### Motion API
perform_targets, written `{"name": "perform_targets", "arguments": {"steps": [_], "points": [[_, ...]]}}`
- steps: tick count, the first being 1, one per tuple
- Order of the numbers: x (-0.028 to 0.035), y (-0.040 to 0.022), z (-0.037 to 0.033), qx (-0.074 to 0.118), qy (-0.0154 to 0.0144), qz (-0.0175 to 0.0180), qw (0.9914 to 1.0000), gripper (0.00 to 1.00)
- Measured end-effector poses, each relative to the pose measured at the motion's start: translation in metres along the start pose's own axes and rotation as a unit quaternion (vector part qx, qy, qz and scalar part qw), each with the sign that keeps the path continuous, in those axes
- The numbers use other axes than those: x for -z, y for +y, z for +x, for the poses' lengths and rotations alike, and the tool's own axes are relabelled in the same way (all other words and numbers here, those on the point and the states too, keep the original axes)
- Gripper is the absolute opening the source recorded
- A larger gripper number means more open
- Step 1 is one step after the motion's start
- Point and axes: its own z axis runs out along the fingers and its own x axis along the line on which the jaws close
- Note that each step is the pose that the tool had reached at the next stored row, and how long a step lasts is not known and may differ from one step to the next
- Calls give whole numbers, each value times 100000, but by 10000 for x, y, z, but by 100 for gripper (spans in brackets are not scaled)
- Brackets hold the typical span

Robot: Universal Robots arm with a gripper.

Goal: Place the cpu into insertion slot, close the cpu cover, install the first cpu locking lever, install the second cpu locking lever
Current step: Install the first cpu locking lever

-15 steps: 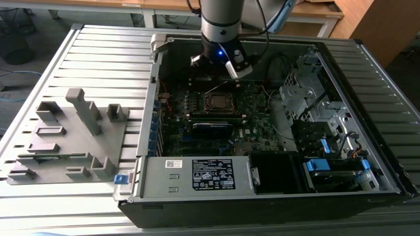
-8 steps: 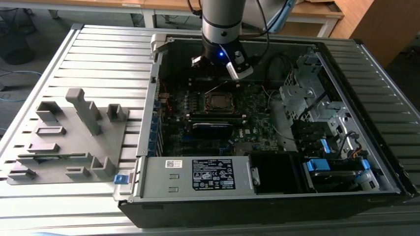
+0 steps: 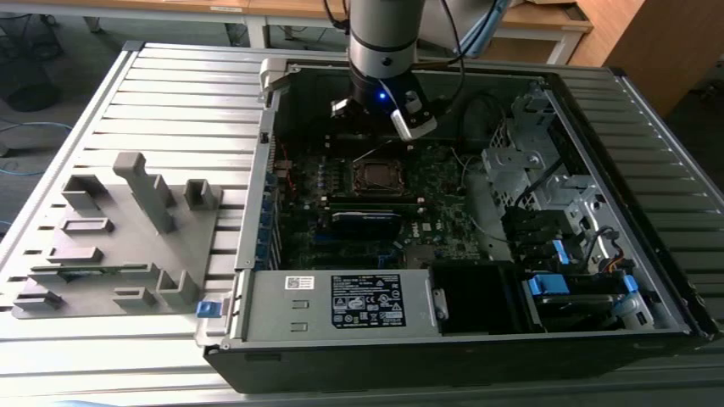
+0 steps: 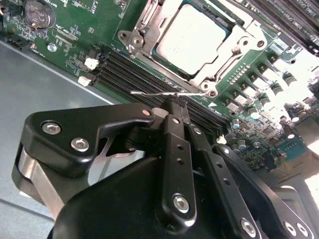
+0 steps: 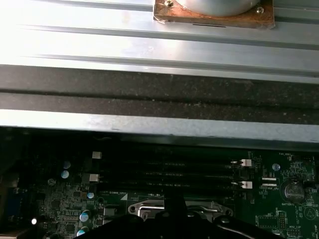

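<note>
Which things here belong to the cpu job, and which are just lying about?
Job: cpu, cover, lever, gripper.
Lying about: grey rack, memory slots, coin cell, power supply.

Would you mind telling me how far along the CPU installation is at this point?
The cpu is seated with the cpu cover down around it, so those two steps look done. The claw, shut, is at a thin locking lever beside the cover. I cannot tell whether either lever is latched, so both lever steps count as open.
</note>
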Motion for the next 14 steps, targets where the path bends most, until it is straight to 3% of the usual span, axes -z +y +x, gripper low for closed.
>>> {"name": "perform_targets", "arguments": {"steps": [14], "points": [[-35,-2,-26,-17,-12,-246,100000,11]]}}
